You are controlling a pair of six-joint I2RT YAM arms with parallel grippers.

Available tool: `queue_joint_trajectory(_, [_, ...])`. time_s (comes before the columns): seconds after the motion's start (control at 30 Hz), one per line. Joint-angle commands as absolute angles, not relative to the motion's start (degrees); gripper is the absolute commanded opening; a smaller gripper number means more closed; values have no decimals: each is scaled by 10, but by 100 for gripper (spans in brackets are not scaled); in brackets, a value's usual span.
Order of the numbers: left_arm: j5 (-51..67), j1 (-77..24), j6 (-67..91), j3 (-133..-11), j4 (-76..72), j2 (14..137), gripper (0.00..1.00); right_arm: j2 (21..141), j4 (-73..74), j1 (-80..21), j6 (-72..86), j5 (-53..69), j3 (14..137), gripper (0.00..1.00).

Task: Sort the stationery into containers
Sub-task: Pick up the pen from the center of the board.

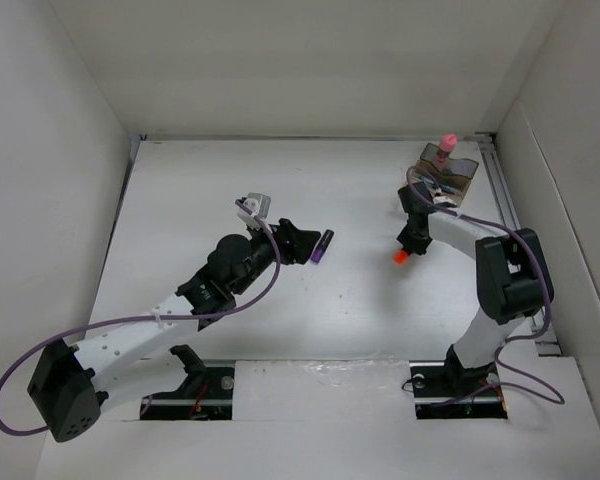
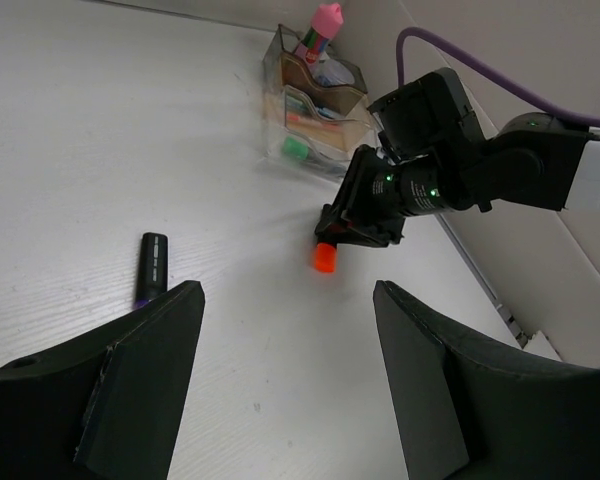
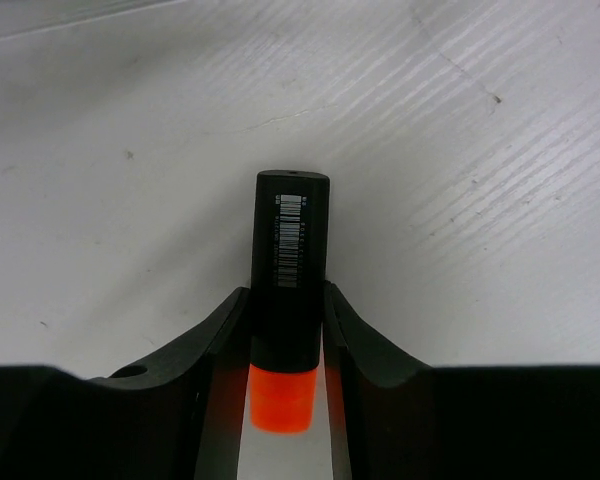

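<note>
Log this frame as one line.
right gripper: shut on black orange-capped marker | left gripper: open, empty, near black purple-tipped marker | smoky-brown translucent plastic organiser: holds pink-capped bottle

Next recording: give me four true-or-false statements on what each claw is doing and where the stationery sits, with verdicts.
1. The right claw is closed on the orange-capped black marker. True.
2. The left claw holds the purple-tipped marker. False: its jaws stand open and empty, and that marker lies on the table just ahead of it.
3. The pink-capped bottle stands in the organiser. True.
4. The organiser sits in the far left corner of the table. False: it is in the far right corner, beyond the right claw.
</note>
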State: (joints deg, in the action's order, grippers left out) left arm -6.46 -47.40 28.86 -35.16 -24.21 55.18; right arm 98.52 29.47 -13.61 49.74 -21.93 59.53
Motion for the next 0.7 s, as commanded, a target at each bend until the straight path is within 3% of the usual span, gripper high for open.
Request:
queue_joint_trajectory(0.0, [-59, -474, 292, -348, -265, 538, 66, 992, 304, -147, 490, -230, 626, 15])
queue_joint_trajectory(0.3, [-64, -474, 292, -348, -265, 538, 66, 836, 253, -153, 483, -143, 624, 12])
queue_joint_trajectory(0.43, [-64, -474, 292, -348, -265, 538, 66, 816, 275, -124, 506, -185, 665, 5])
queue_joint_trajectory(0.67, [-58, -474, 292, -348, -265, 533, 66, 802, 104, 51, 624, 99, 583, 5])
